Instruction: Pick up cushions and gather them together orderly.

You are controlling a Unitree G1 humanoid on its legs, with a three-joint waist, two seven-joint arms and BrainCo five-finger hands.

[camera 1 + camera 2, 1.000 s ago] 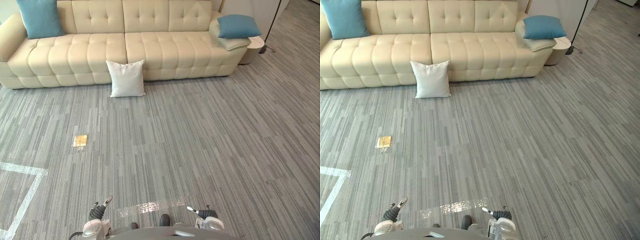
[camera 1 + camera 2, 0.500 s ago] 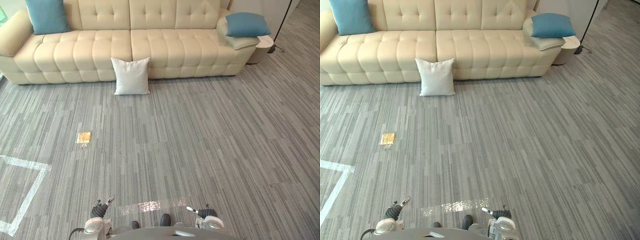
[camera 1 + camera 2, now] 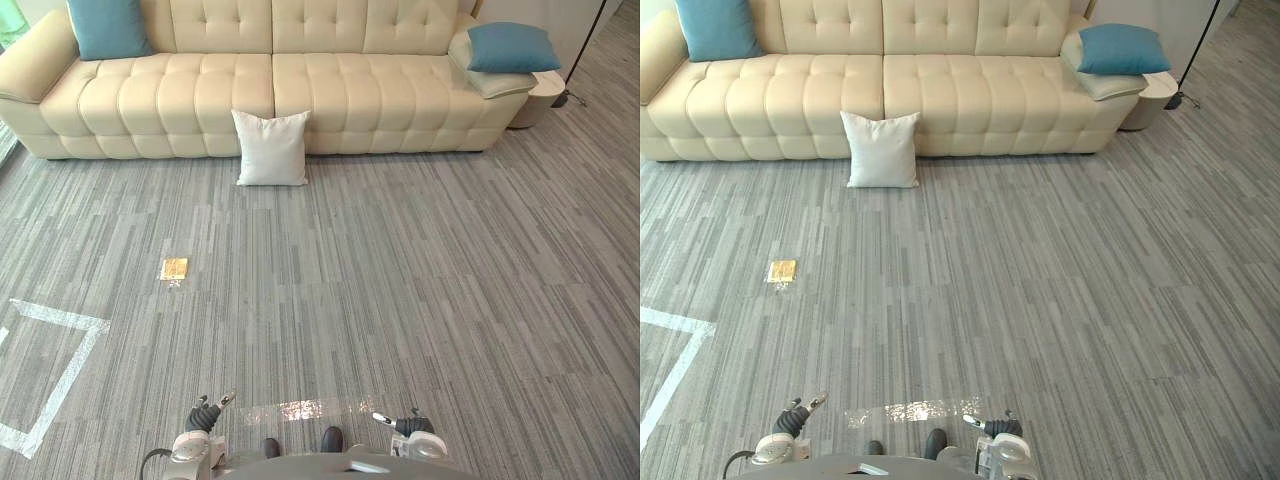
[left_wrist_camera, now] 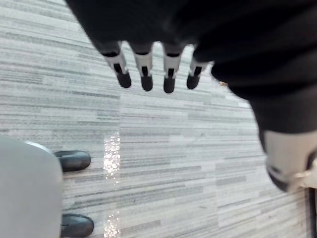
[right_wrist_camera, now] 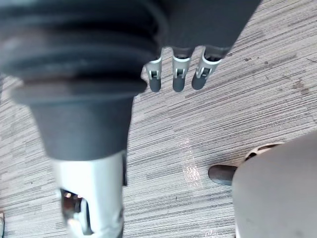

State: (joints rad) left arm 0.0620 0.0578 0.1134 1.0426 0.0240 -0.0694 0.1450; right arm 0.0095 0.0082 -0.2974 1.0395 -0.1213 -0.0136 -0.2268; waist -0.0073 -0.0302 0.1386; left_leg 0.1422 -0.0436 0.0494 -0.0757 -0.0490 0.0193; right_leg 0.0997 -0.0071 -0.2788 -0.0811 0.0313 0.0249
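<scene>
Leaning upright against the front of the sofa (image 3: 330, 95), the white cushion (image 3: 271, 148) stands on the carpet in the left eye view. The left blue cushion (image 3: 108, 27) and the right blue cushion (image 3: 513, 47) sit at opposite ends, so nothing is gathered yet.

The right eye view shows the left hand (image 3: 792, 420) and the right hand (image 3: 992, 428) low, well apart from every cushion, probably idle for the approach.

The left wrist view shows its fingers (image 4: 146, 79) straight, slightly spread, empty.

The right wrist view shows fingers (image 5: 179, 82) hanging straight, holding nothing.
</scene>
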